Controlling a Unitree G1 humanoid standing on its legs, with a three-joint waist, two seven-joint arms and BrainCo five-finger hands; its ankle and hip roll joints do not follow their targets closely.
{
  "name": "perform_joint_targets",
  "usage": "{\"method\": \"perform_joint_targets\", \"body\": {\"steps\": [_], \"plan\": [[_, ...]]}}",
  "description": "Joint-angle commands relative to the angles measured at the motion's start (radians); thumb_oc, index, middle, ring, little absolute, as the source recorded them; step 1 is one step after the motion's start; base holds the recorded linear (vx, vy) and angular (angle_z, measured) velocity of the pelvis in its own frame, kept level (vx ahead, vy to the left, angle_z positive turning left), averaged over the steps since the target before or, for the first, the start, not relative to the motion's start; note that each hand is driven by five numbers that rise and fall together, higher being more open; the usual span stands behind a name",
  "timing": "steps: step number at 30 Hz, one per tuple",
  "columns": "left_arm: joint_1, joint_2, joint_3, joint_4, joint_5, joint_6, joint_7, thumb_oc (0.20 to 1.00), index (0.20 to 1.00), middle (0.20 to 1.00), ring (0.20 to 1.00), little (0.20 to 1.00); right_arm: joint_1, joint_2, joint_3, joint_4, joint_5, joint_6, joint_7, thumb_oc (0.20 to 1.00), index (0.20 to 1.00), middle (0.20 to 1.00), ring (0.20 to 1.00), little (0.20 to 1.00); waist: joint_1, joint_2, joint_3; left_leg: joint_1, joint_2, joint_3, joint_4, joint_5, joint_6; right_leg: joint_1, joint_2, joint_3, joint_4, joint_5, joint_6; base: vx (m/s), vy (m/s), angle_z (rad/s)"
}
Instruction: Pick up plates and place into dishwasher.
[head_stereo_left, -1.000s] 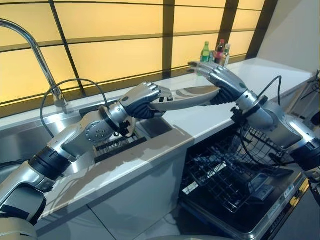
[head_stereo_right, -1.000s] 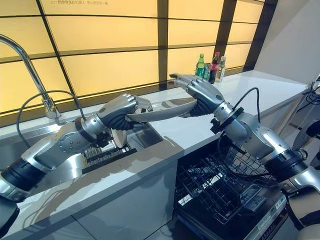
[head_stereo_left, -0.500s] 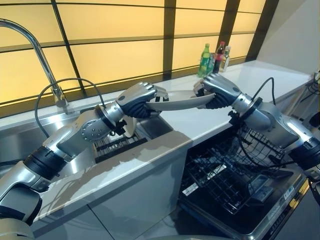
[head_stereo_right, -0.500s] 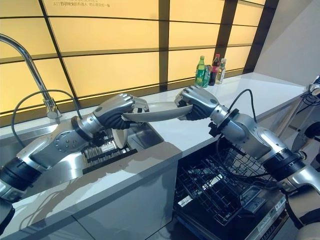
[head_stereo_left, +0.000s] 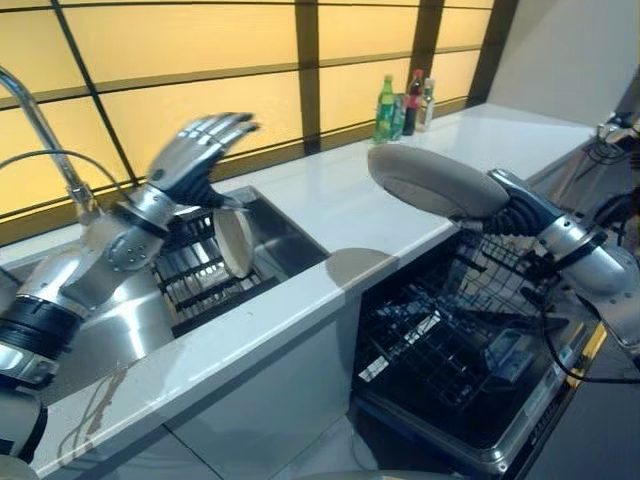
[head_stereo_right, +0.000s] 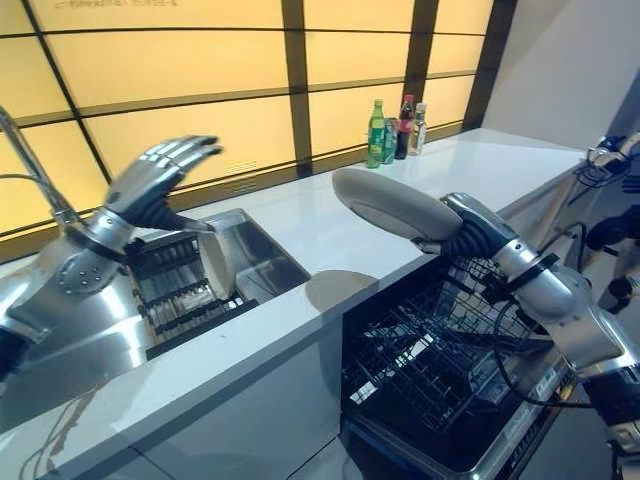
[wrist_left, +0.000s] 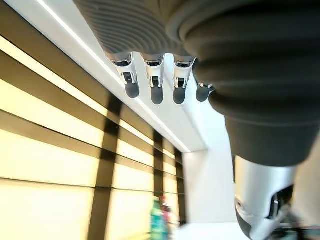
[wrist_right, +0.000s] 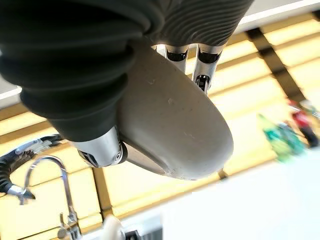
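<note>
**Right hand carries a plate over the open dishwasher; left hand spread above the sink**

Left eye view: the right hand (head_stereo_left: 505, 205) holds a beige plate (head_stereo_left: 437, 183) by its rim, the plate tilted with its underside up, in the air above the counter's front edge and the open dishwasher (head_stereo_left: 470, 350). Most of the hand is visible at the plate's right edge, and its fingers are clasped on the rim. The left hand (head_stereo_left: 195, 150) is raised over the sink (head_stereo_left: 275, 235) with fingers straight and fanned, holding nothing. Beneath it a second plate (head_stereo_left: 235, 243) stands on edge in the dark dish rack (head_stereo_left: 200, 280) inside the sink. A faucet (head_stereo_left: 45, 140) rises at the far left. Three bottles (head_stereo_left: 402, 100) stand together at the back of the white counter (head_stereo_left: 330, 215), against the lit yellow wall panels.

Right eye view: the same layout. The held plate (head_stereo_right: 395, 205) hangs just past the counter edge, over the dishwasher's wire basket (head_stereo_right: 430, 350), touching neither. The left hand (head_stereo_right: 160, 180) is well apart from it, above the rack.

Left wrist view: the left hand's dark-tipped fingers (wrist_left: 156, 87) stretch out in a row, empty, with the yellow panels and a blurred green bottle (wrist_left: 159, 220) beyond.

Right wrist view: the right hand's fingers (wrist_right: 202, 67) curl onto the plate (wrist_right: 175, 135), which lies against the palm. The faucet (wrist_right: 55, 195) and the rim of the racked plate (wrist_right: 112, 229) show below.
</note>
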Motion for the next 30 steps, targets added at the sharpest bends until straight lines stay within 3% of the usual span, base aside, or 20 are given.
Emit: {"method": "perform_joint_targets", "body": {"steps": [1,9,14,19,27,30], "plan": [[0.015,0.072,0.101,0.094,0.034,0.023,0.097,1.000,1.000,1.000,1.000,1.000,0.005,-0.045,-0.053,-0.040,0.123,0.030,0.082,0.200,0.200,0.200,0.200,0.200,-0.022,-0.010,0.008,0.051,-0.035,0.024,0.009,-0.151,0.006,0.029,-0.035,0.040,0.007,-0.063,0.107,0.01,0.014,-0.09],[0.057,0.133,0.101,0.175,0.104,0.069,0.094,1.000,1.000,1.000,1.000,1.000,0.120,-0.041,-0.124,-0.045,0.252,0.129,0.266,0.200,0.200,0.200,0.200,0.200,-0.053,0.001,0.027,0.052,-0.034,0.045,0.009,-0.148,0.007,0.018,-0.033,0.060,0.009,-0.057,0.109,0.02,0.012,-0.13],[0.012,0.163,0.037,0.218,0.111,0.096,0.071,1.000,1.000,1.000,1.000,1.000,0.152,-0.049,-0.097,0.014,0.231,0.160,0.334,0.200,0.200,0.200,0.200,0.200,-0.065,0.005,0.043,0.044,-0.036,0.054,0.009,-0.144,0.006,0.007,-0.034,0.067,0.008,-0.048,0.113,0.04,0.008,-0.06],[-0.066,0.168,-0.064,0.225,0.152,0.121,0.020,1.000,1.000,1.000,1.000,1.000,0.095,-0.044,-0.007,0.085,0.221,0.185,0.315,0.200,0.200,0.200,0.200,0.200,-0.061,0.009,0.066,0.026,-0.038,0.050,0.009,-0.137,0.005,-0.013,-0.036,0.069,0.007,-0.040,0.113,0.01,0.009,-0.03],[-0.332,0.164,-0.319,0.256,0.200,0.206,-0.077,1.000,1.000,1.000,1.000,1.000,-0.184,-0.029,0.278,0.288,0.160,0.247,0.218,0.200,0.200,0.200,0.200,0.200,-0.037,0.025,0.151,-0.048,-0.047,0.024,0.009,-0.113,-0.002,-0.076,-0.045,0.060,0.007,-0.023,0.109,-0.11,0.027,-0.05],[-0.446,0.134,-0.413,0.303,0.212,0.226,-0.071,1.000,1.000,1.000,1.000,1.000,-0.312,0.000,0.386,0.359,0.179,0.275,0.178,0.200,0.200,0.200,0.200,0.200,-0.030,0.028,0.186,-0.076,-0.051,0.011,0.009,-0.100,-0.002,-0.100,-0.047,0.054,0.007,-0.015,0.104,-0.15,0.018,0.00]]}}
